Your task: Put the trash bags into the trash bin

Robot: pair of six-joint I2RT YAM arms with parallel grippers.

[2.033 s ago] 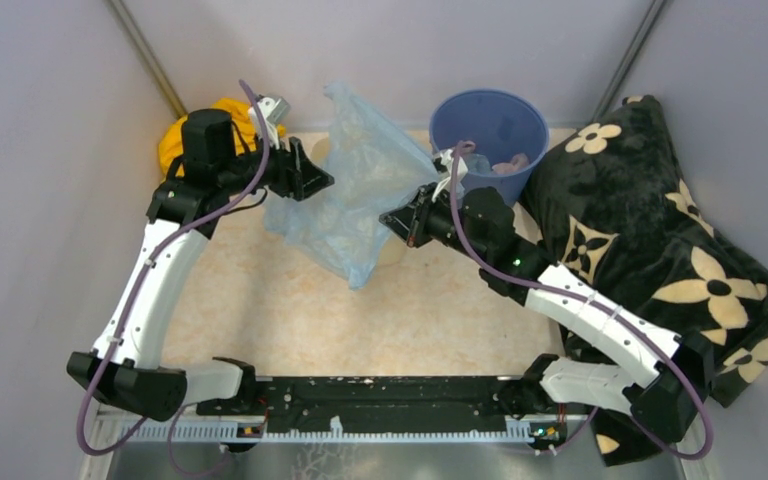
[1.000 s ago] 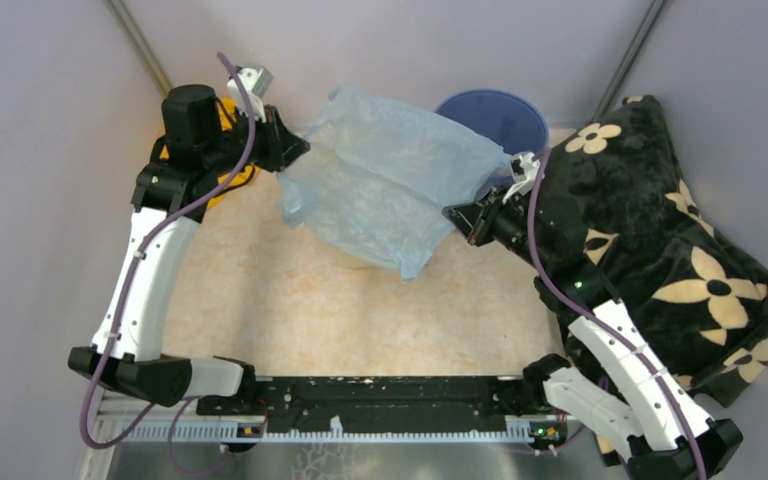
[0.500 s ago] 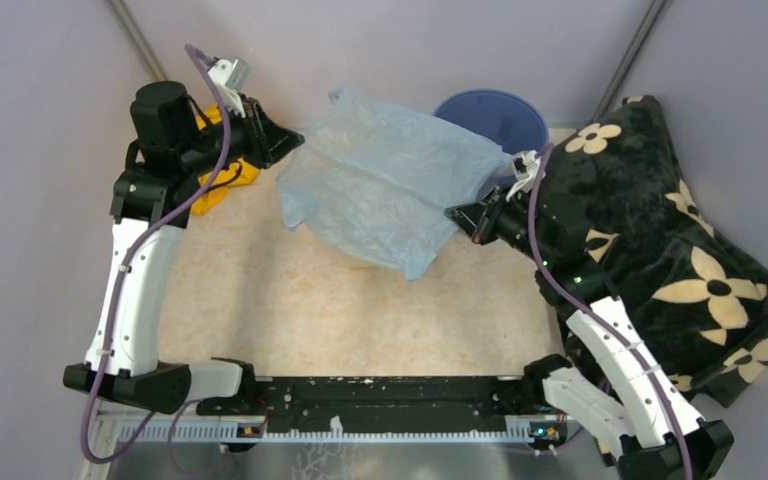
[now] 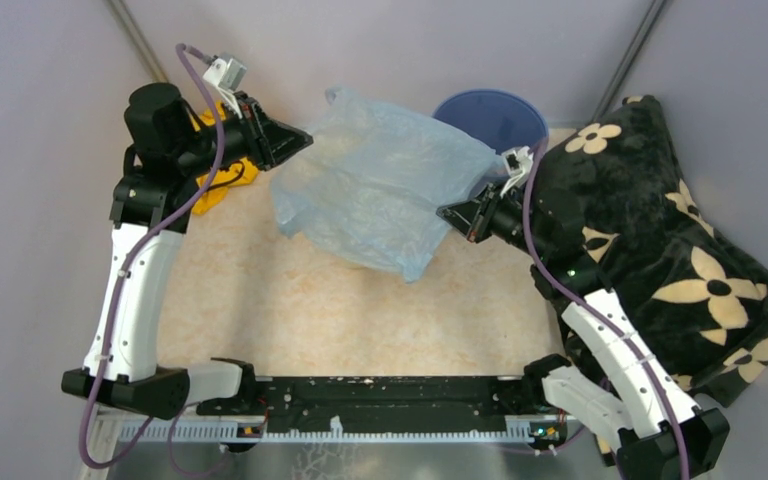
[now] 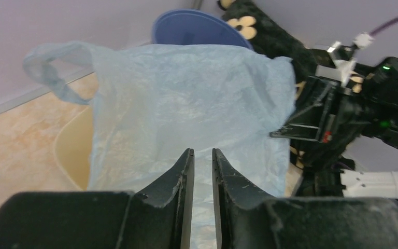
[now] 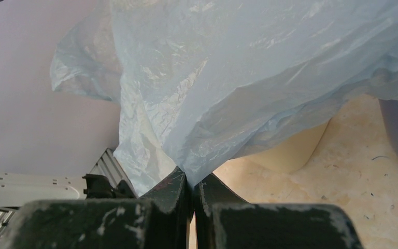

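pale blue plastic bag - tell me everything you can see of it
The thin, translucent pale-blue plastic trash bag is crinkled and floppy, with a handle loop at one far corner. It hangs in the air as a sagging sheet held by the right arm only: the left end effector is empty and slightly open near its left edge, the right end effector is shut on its right edge. It hangs above the cream plastic trash bin and, from above, hides most of it and part of the round blue bucket.
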